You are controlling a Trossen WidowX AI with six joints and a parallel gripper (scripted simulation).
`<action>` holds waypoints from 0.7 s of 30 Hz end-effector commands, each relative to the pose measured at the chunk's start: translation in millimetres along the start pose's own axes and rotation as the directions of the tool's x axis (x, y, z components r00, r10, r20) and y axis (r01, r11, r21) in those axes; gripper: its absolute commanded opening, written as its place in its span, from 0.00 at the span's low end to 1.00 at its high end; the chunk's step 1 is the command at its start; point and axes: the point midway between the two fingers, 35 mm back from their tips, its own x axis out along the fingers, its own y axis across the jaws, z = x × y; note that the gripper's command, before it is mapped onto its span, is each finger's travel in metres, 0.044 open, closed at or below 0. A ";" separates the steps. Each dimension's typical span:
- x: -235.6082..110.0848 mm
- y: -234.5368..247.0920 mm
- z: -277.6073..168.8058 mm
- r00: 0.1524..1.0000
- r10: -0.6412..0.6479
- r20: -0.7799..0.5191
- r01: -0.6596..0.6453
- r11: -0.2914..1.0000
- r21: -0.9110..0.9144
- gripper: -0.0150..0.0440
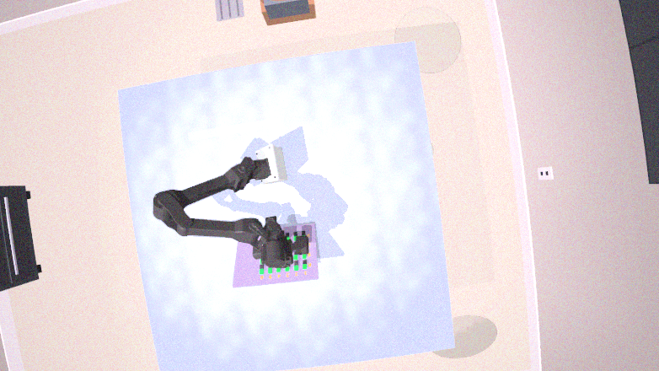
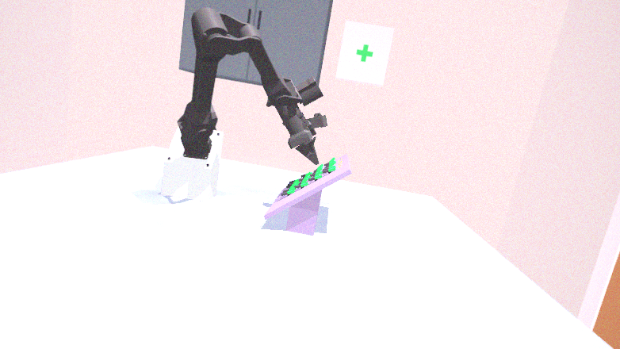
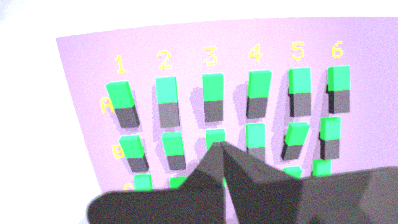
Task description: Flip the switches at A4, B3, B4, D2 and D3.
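A lilac switch panel (image 3: 80, 60) (image 1: 243, 274) (image 2: 294, 200) stands tilted on a small stand. It carries rows of rocker switches, each half green and half grey, under yellow column numbers 1 to 6. My gripper (image 3: 219, 147) (image 2: 314, 160) is shut and empty. In the wrist view its tips lie at the near edge of the green half of switch B3 (image 3: 215, 135). I cannot tell whether they touch it. Switch A4 (image 3: 259, 95) and switch B4 (image 3: 255, 135) show just beyond and to the right of the tips. My fingers hide most of row C and all rows nearer than it.
The arm's white base mount (image 1: 277, 161) (image 2: 190, 178) stands behind the panel on a pale blue mat (image 1: 368, 138). A grey cabinet (image 2: 281, 43) hangs on the back wall. A black unit (image 1: 13, 235) sits at the far left, off the mat.
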 end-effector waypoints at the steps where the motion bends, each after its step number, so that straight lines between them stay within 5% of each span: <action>1: 6.7 0.6 -1.9 1.000 0.003 -0.005 -0.003 1.000 -0.007 0.25; 21: 10.8 0.5 -1.9 1.000 0.002 -0.005 -0.003 1.000 -0.007 0.25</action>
